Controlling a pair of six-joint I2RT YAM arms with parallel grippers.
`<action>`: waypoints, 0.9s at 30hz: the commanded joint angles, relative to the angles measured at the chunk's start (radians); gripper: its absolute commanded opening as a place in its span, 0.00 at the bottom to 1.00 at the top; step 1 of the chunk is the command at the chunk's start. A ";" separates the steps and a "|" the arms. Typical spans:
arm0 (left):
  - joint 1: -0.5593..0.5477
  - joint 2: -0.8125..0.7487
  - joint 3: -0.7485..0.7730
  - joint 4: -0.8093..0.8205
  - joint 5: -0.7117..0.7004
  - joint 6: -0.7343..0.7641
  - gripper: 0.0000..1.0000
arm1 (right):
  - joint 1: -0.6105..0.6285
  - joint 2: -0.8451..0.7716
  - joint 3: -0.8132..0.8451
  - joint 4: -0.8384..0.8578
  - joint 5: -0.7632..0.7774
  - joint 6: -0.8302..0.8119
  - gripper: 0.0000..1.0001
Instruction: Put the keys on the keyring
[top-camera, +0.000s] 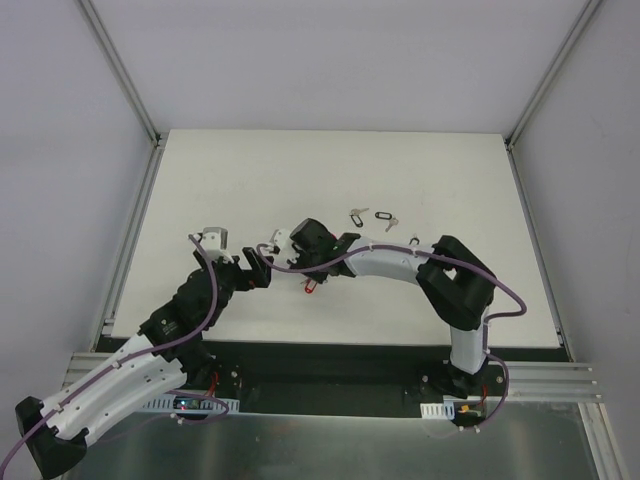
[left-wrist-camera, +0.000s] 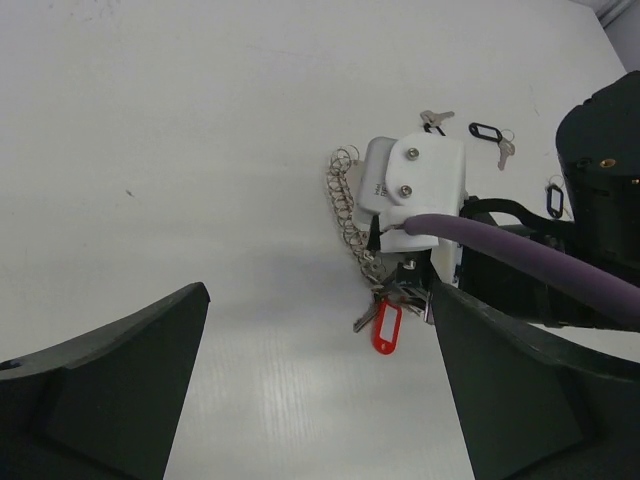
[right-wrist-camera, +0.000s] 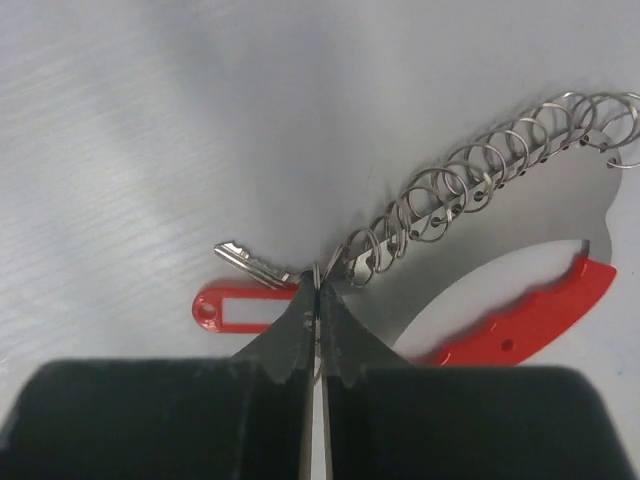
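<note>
The right pincer (right-wrist-camera: 318, 300) is pressed together at frame centre, where the red-tagged key (right-wrist-camera: 240, 308), lying horizontal with its tag leftward, meets the keyring (right-wrist-camera: 470, 180). The keyring's chain runs to the upper right on the bench (right-wrist-camera: 150, 120). The left pincer (left-wrist-camera: 318, 300) stands wide apart.

The fixed overhead camera looks down from above the near edge across the whole table (top-camera: 250, 180), while the left wrist camera faces the keyring (left-wrist-camera: 345, 200) and red-tagged key (left-wrist-camera: 386, 328) from a short way off and the right wrist camera hangs close over the same pair
</note>
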 joint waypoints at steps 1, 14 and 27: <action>0.011 -0.023 -0.023 0.012 -0.036 -0.014 0.94 | 0.007 0.047 0.093 -0.034 0.075 -0.029 0.02; 0.011 -0.002 -0.025 0.003 -0.056 -0.005 0.95 | 0.008 -0.027 0.119 -0.111 0.118 -0.012 0.33; 0.011 -0.008 -0.029 -0.005 -0.054 0.002 0.95 | 0.007 -0.024 0.123 -0.112 0.024 -0.125 0.31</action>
